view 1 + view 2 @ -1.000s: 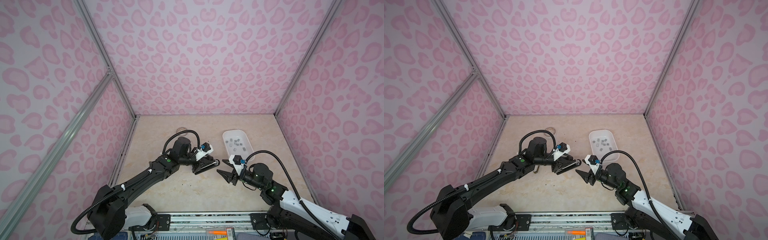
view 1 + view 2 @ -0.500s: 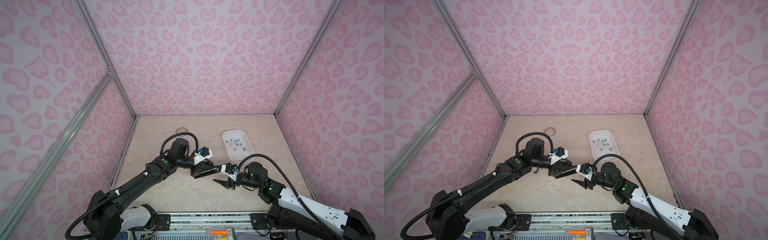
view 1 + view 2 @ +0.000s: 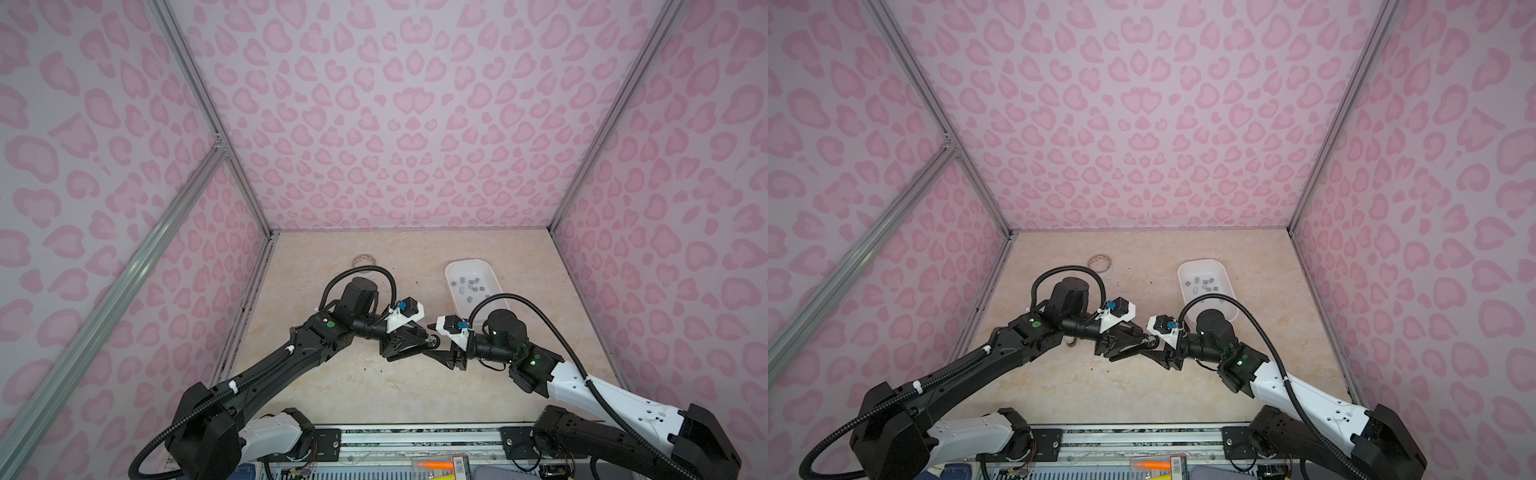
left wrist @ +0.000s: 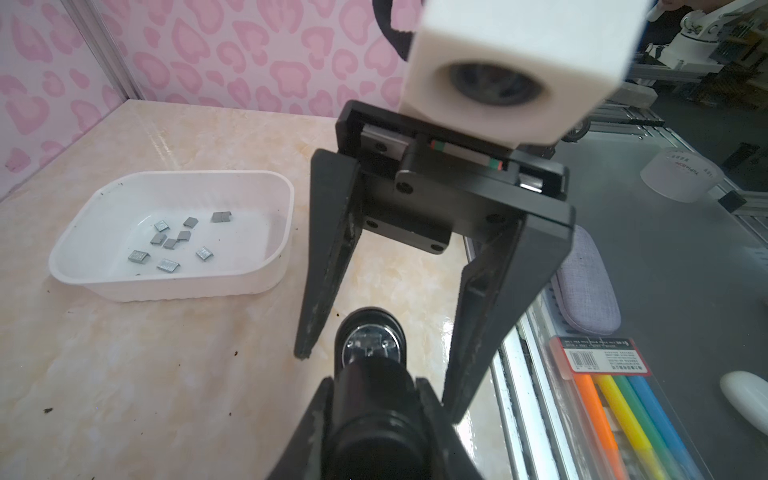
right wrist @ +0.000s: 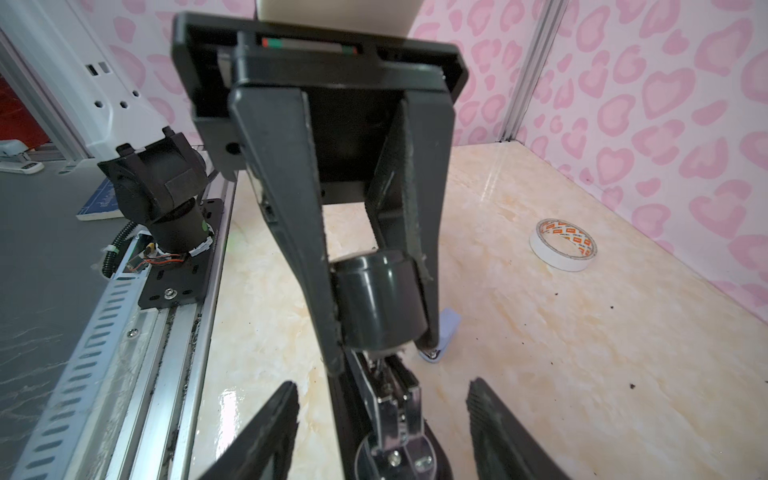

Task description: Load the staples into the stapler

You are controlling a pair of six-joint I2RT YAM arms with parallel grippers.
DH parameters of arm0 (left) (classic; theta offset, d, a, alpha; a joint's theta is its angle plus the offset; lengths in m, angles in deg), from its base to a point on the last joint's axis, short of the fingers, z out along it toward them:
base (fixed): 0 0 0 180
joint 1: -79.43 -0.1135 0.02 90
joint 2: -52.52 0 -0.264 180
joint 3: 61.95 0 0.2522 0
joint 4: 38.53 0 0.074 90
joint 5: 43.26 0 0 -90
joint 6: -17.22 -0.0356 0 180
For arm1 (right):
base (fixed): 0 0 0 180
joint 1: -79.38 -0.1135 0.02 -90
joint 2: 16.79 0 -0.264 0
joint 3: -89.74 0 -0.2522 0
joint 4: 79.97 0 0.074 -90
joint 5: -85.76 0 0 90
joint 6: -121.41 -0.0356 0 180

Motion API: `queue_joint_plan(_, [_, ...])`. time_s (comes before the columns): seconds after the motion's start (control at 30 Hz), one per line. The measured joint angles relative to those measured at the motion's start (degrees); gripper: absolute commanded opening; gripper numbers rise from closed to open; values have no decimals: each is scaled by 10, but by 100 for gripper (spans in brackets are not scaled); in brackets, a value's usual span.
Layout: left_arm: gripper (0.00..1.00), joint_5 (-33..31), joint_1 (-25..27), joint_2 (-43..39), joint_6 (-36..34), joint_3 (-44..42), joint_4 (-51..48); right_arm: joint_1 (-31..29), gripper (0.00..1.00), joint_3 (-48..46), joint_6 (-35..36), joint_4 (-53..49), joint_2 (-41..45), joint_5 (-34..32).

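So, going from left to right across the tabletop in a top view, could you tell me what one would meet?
The tape roll → the left gripper, shut on the stapler → the white tray holding the staples.

Pink heart-patterned walls (image 3: 395, 124) framed by aluminium posts (image 3: 195, 87) enclose a glossy beige marble-look tabletop (image 3: 374, 395)

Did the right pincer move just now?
Yes. The right pincer slid left, farther from the white tray, up to the stapler.
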Motion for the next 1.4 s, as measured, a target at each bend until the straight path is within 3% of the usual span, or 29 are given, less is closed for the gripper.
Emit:
queue_joint_plan(0.23, [4,11,2,1,-8,2,-3,0,32,24,-5,-5,-33,37])
queue_joint_plan(0.43, [4,16,1,6,-19,7,-16,0,18,37,-2,-25,-50,49])
queue_joint_plan(0.6, [4,14,1,2,-24,7,-35,0,16,38,7,-25,-67,69])
queue_joint_plan(0.77, [4,-2,0,-16,-16,7,-42,0,25,38,11,-12,-81,72])
queue_joint_plan(1.17, [4,7,1,-40,-10,7,-24,-17,25,47,17,-12,-122,74])
queue_joint_plan(1.4, [4,25,-10,-56,-10,3,-23,-14,8,33,31,0,-113,85])
